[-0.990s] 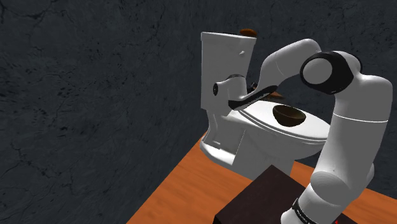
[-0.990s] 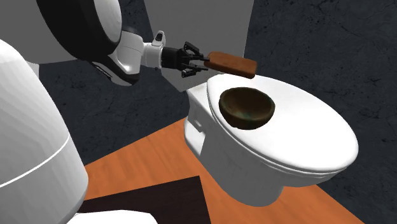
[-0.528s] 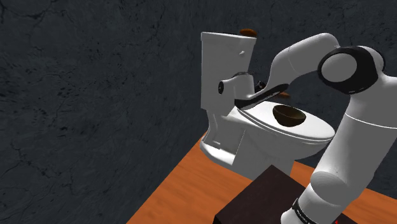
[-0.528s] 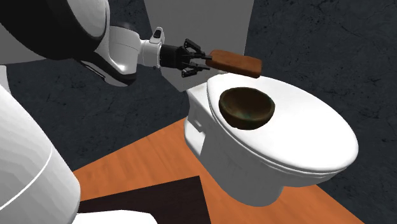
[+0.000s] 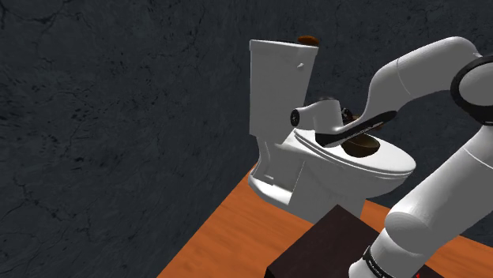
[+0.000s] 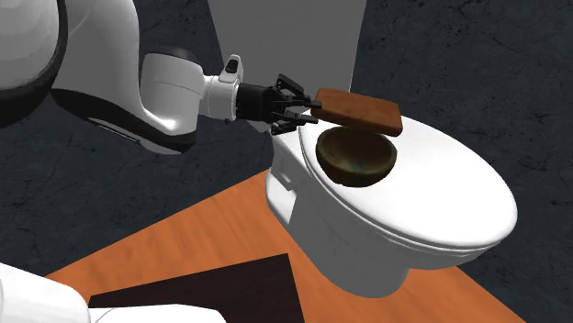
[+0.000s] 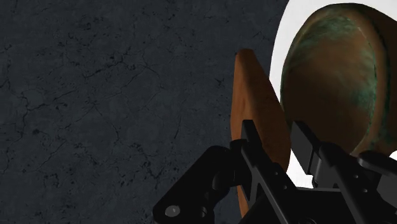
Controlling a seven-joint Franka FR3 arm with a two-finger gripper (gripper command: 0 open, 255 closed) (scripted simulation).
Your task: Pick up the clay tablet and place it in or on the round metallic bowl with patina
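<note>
A: Over the toilet lid (image 6: pixel 459 197), tank end: where is the clay tablet (image 6: pixel 360 108)?
B: Off the lid, level, above the patinated bowl (image 6: pixel 356 158), covering its far rim. Contact with the rim: cannot tell.
A: Gripper (image 6: pixel 310 108)?
B: Fingers closed narrow, clamping the tablet's near short end, one on each flat face. Tablet juts straight out past the fingertips.
A: Bowl?
B: Upright on the lid, nearer its tank edge than its front edge.

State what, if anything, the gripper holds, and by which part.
The gripper is shut on the reddish-brown tablet, clasping one short end across its flat faces; the rest juts out over the dark bowl.
</note>
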